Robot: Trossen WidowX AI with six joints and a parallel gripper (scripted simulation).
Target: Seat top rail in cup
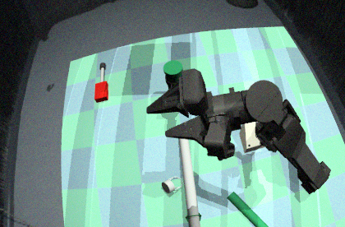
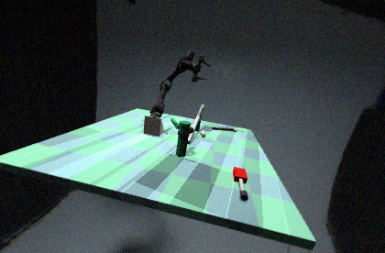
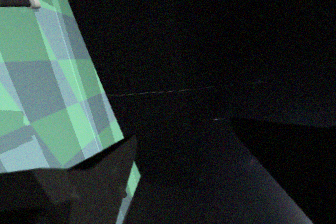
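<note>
The big green post (image 1: 172,67) (image 2: 182,139) stands upright at mid-table, seen from above as a round cap. Its brace band and rail-end cup are hidden under my gripper in the top view. The white top rail (image 1: 188,177) (image 2: 196,118) runs from the green loop cap at the near edge toward the post. Its cut end disappears under my fingers, so I cannot tell how it stands to the cup. My gripper (image 1: 157,122) (image 2: 199,69) is open and empty, raised high above the table, far clear of the rail.
A red block with a dark-tipped handle (image 1: 101,91) (image 2: 239,174) lies at the table's left side. A small white ringed cap (image 1: 169,186) lies left of the rail. A green bar (image 1: 246,210) lies near the front edge. The arm's pale base (image 1: 250,137) (image 2: 153,125) stands at right.
</note>
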